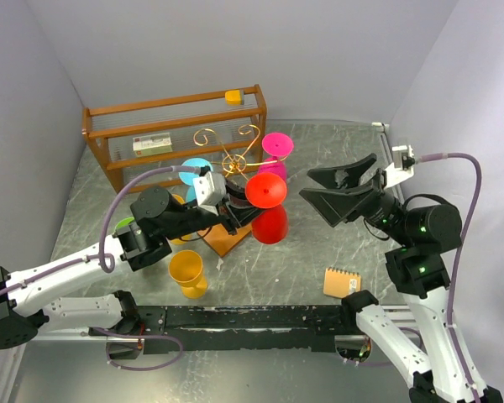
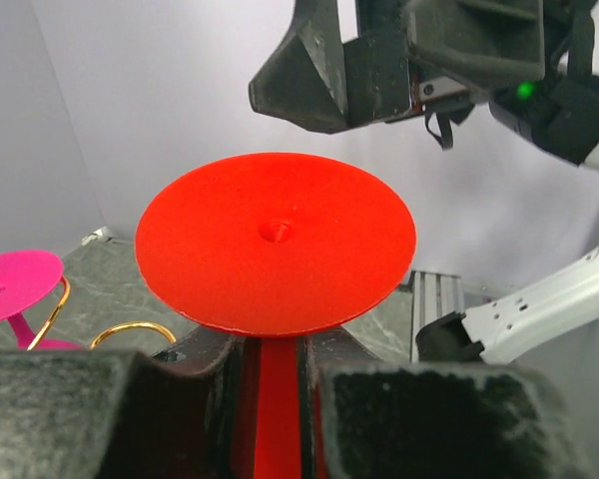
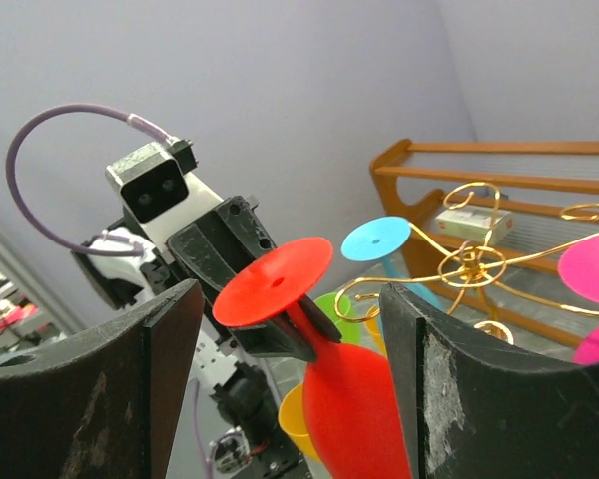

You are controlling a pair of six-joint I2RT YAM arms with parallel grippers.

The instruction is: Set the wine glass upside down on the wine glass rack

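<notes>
The red wine glass (image 1: 269, 220) hangs upside down, foot up, just right of the rack's post. My left gripper (image 1: 240, 210) is shut on its stem under the round foot (image 2: 276, 244), with the stem (image 2: 277, 399) between the pads. The gold wire rack (image 1: 228, 156) stands on its orange-brown base (image 1: 225, 241), its scroll arms behind and left of the red foot. A blue glass (image 1: 196, 167) and a pink glass (image 1: 276, 146) hang on it. My right gripper (image 1: 336, 191) is open and empty, right of the red glass (image 3: 364, 399), which it faces.
A brown slatted shelf (image 1: 176, 126) stands at the back with a small box and a yellow block. A yellow cup (image 1: 187, 273) and a green cup (image 1: 124, 225) sit by the left arm. An orange notepad (image 1: 342, 282) lies front right.
</notes>
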